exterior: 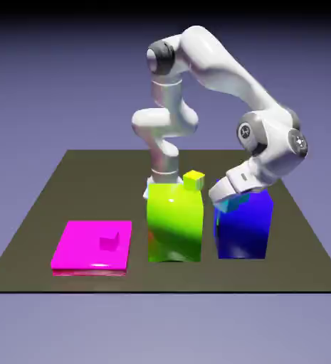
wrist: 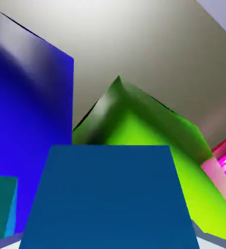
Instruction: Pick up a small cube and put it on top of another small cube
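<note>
In the hand view the small sky-blue cube (wrist: 107, 194) fills the lower middle, large and dark in shadow. My gripper (wrist: 107, 243) is shut on it, and only grey slivers of the fingertips (wrist: 207, 238) show beside it. The teal small cube (wrist: 0, 209) sits at the lower left, against the big blue block (wrist: 27, 107). In the exterior view my gripper (exterior: 226, 197) hangs at the upper left edge of the big blue block (exterior: 245, 227). A cyan patch (exterior: 231, 205) shows just under the hand; I cannot tell there which of the two cubes it is.
A tall yellow-green block (exterior: 174, 224) stands just left of the blue block, with a small yellow-green cube (exterior: 193, 180) on top. A flat magenta slab (exterior: 90, 249) carrying a small magenta cube (exterior: 109, 242) lies at the exterior view's left.
</note>
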{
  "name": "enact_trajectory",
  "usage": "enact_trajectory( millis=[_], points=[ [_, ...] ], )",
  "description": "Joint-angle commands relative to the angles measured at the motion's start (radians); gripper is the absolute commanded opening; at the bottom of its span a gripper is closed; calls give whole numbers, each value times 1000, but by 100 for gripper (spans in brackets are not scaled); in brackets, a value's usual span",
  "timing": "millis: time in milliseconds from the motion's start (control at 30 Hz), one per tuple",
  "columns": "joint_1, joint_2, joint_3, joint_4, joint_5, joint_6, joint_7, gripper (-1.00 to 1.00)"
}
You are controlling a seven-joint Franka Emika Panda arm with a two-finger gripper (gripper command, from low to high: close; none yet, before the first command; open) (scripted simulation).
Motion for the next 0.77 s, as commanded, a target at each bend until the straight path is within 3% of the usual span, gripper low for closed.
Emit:
enact_trajectory(
  millis=[0, 433, 633, 667, 733],
  points=[
    [-3, -36, -15, -25, 23, -4, 5, -100],
    [-41, -461, -188, -321, 318, -48, 70, -100],
    [-33, -488, -180, -510, 332, 115, 62, -100],
    [-33, -488, -180, -510, 332, 115, 62, 100],
    [-34, -483, -181, -474, 329, 84, 64, 100]
  ],
)
